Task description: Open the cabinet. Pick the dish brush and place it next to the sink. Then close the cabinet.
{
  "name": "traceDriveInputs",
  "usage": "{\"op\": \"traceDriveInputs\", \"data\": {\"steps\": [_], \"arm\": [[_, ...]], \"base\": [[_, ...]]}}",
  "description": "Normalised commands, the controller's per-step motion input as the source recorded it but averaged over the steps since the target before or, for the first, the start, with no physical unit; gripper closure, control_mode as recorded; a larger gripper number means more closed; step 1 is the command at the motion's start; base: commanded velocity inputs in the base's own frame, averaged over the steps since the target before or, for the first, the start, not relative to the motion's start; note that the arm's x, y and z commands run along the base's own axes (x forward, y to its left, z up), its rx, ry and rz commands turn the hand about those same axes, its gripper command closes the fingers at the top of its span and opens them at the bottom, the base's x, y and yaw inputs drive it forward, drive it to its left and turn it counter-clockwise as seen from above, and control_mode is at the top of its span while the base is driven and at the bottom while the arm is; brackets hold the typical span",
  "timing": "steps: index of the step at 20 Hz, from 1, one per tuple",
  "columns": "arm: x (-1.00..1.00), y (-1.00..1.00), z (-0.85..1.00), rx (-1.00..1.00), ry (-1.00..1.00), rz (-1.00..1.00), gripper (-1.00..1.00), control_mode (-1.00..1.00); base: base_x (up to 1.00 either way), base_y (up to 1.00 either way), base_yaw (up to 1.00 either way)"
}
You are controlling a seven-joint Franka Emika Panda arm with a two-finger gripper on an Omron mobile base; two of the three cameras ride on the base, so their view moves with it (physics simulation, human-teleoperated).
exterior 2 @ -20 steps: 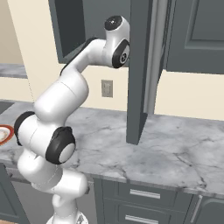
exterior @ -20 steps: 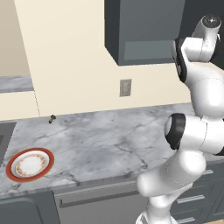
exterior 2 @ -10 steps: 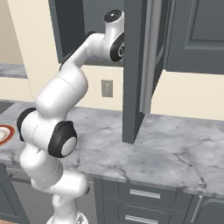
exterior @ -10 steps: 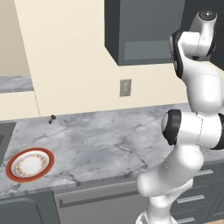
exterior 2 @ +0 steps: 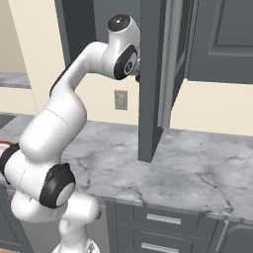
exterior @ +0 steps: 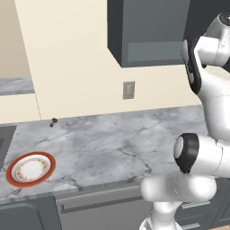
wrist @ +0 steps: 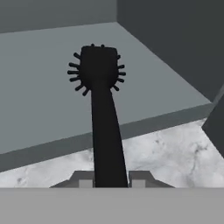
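The cabinet [exterior: 148, 31] hangs above the counter, and its door [exterior 2: 150, 79] stands swung open. My arm reaches up behind that door into the cabinet. In the hand view my gripper [wrist: 111, 181] is shut on the thin handle of the black dish brush [wrist: 105, 118]. The handle runs away from the fingertips [wrist: 85, 180], and the bushy head is over the cabinet's grey shelf floor [wrist: 43, 87]. Marble counter shows beyond the shelf edge. A sliver of the sink [exterior: 3, 139] shows at the far left edge of the left base view.
A red-rimmed white plate [exterior: 30, 168] lies on the marble counter [exterior: 117, 143] near the sink. A small brownish knob [exterior: 53, 121] sits by the wall, well to the left of a wall outlet [exterior: 129, 90]. Drawer fronts [exterior 2: 163, 220] run under the counter.
The jaws have closed on the brush handle. The hand has drawn back.
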Motion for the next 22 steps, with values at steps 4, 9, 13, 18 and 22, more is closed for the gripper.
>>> {"op": "traceDriveInputs", "data": {"steps": [4, 9, 13, 18, 22], "arm": [[-1.00, 0.96, -0.16, -0.04, -0.05, 0.11, 1.00, -1.00], [-1.00, 0.99, -0.10, -0.04, 0.00, 0.12, 1.00, -1.00], [-1.00, 0.96, -0.08, -0.04, 0.00, 0.11, 1.00, -1.00], [-0.64, 1.00, -0.44, -0.05, 0.11, 0.33, 1.00, -1.00], [0.00, 1.00, -0.58, -0.07, 0.20, 0.53, 1.00, -1.00]], "base": [[0.00, 0.00, 0.00], [0.00, 0.00, 0.00], [0.00, 0.00, 0.00], [0.00, 0.00, 0.00], [0.00, 0.00, 0.00]]}}
